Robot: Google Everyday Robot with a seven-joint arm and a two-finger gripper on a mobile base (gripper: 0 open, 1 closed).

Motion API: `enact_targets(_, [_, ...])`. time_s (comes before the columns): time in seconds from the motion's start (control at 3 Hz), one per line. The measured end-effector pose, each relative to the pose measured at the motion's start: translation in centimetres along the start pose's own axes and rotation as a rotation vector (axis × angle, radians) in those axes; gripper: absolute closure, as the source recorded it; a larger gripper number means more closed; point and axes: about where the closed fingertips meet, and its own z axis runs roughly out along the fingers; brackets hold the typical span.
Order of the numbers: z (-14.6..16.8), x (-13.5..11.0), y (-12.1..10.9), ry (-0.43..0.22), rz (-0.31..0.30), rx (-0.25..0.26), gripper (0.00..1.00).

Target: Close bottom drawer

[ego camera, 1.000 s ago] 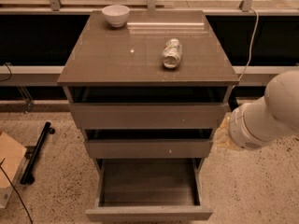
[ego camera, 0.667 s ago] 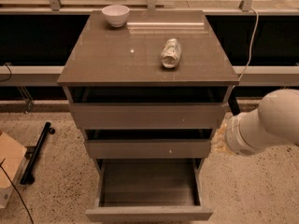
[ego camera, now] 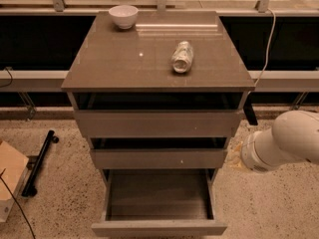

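My gripper: the gripper (ego camera: 233, 153) is low on the right side of the cabinet (ego camera: 124, 63), just beside the right end of the middle drawer (ego camera: 158, 158) and above the floor (ego camera: 65, 193).
Its state: it is shut, but I cannot tell whether it has hold of anything. Only a pale tan bit of it shows past the end of my arm.
My arm: the arm (ego camera: 286, 141) is thick and white. It comes in from the right edge and points left toward the cabinet.
Bottom drawer: the bottom drawer (ego camera: 158, 203) is the lowest of the three. It is pulled far out toward the camera, with its shallow box inside in plain view and its flat front near the lower edge. My gripper is up and to the right of it, apart from it.
Middle drawer: a dark gap shows above its front, and there is a tiny white speck on the front.
Top drawer: the top drawer (ego camera: 157, 123) has the widest front, with a dark gap between it and the cabinet top.
On the cabinet: a white bowl (ego camera: 123, 16) sits upright at the back left. A can (ego camera: 182, 57) lies on its side right of centre, well apart from the bowl.
On the floor, left: a black bar (ego camera: 39, 161) lies next to a cardboard box (ego camera: 10, 173).
Behind, right: a white cable (ego camera: 269, 34) hangs down past the back corner of the cabinet.
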Motion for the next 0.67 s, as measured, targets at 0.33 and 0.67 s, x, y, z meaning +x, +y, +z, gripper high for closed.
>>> enact_targets(0.33, [0.3, 0.5, 0.0, 0.019, 0.024, 0.004, 1.0])
enact_targets(0.67, [2.0, 2.1, 0.6, 0.05, 0.051, 0.011, 1.0])
